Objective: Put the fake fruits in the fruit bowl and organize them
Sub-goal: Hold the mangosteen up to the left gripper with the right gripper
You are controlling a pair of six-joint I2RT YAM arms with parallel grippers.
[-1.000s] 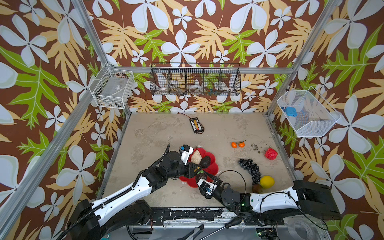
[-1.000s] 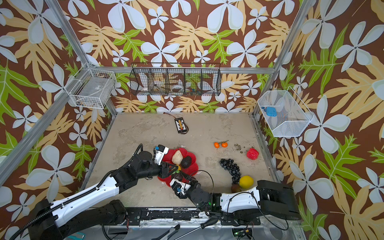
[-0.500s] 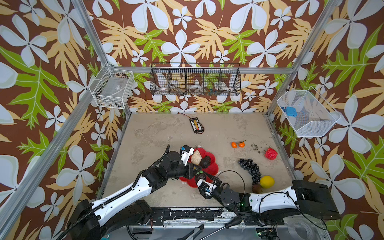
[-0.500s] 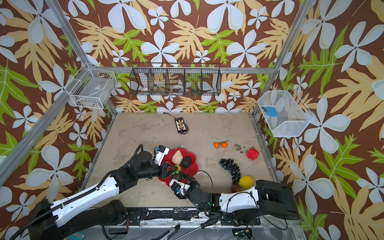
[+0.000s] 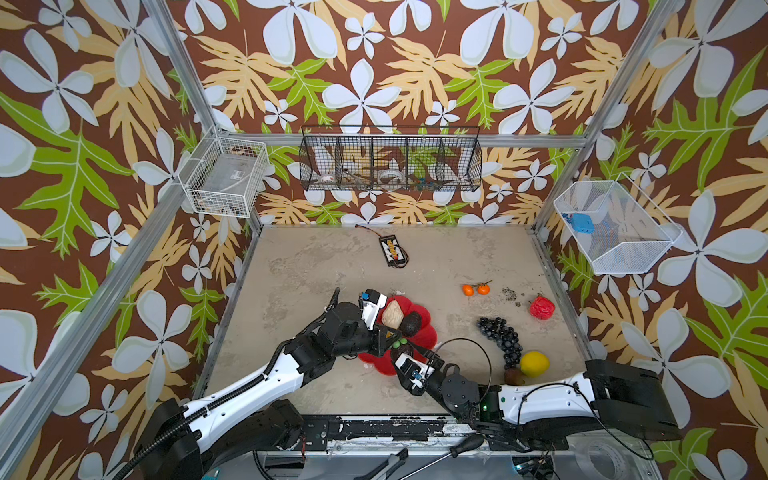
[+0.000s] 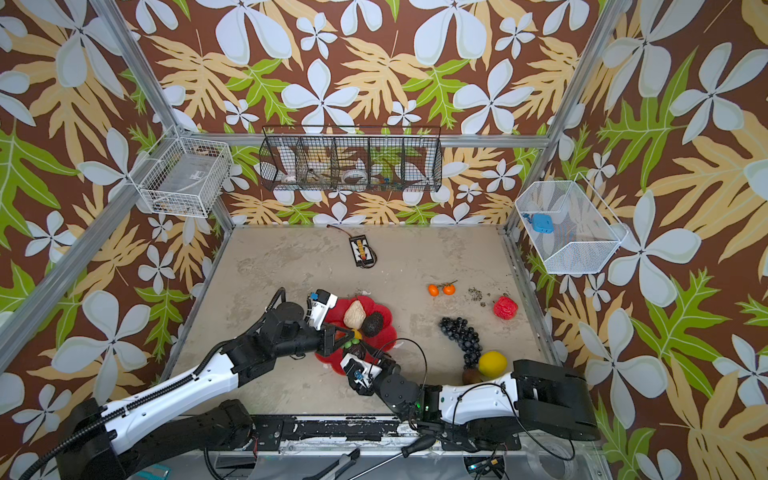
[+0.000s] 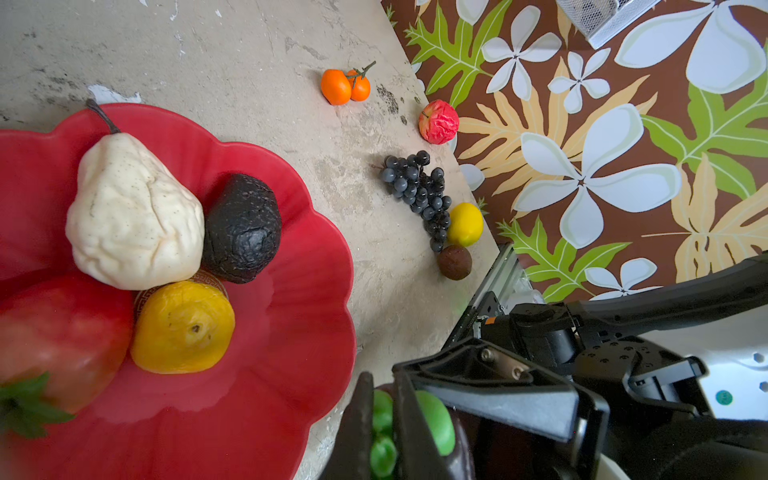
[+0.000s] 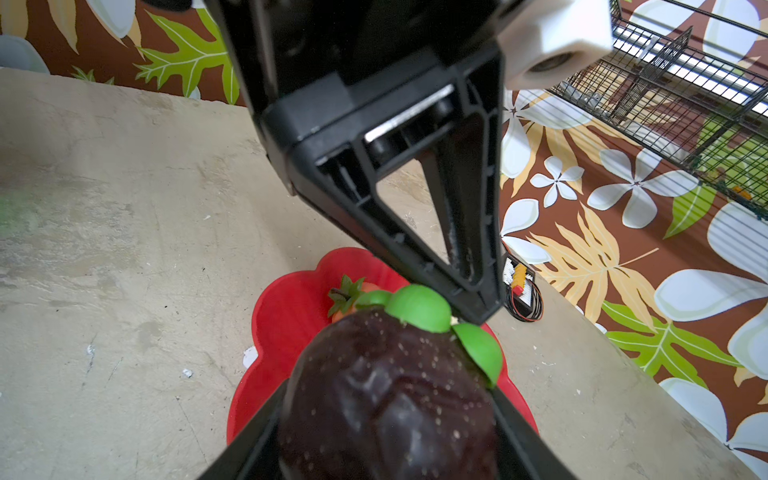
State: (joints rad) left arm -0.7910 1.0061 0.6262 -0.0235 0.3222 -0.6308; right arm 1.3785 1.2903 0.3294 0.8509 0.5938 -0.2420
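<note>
Your right gripper (image 5: 404, 356) clamps the dark fruit (image 8: 386, 395) by its flanks, one finger on each side, and holds it just above the near petals of the red bowl (image 7: 299, 316). Your left gripper (image 7: 382, 415) meets it from the far side, its fingers pinched almost together on the green leaves (image 8: 415, 307) of the fruit's cap.

This looks like a handover. Both arms grip the same fruit, so one must let go before the other pulls. The leaf grip is thin and may slip.

The fruit is roundish. Its short cap-to-base axis runs along the right fingers, with the leafy cap pointing away from that wrist, towards the bowl's middle.

Inside the bowl, the pear (image 7: 133, 212), avocado (image 7: 243, 228), yellow fruit (image 7: 183, 328) and strawberry (image 7: 54, 340) huddle touching, which leaves the petals nearest you bare. The grapes (image 5: 498, 336), lemon (image 5: 535, 363), apple (image 5: 541, 307) and small oranges (image 5: 475, 289) lie on the table, well apart from the bowl.
</note>
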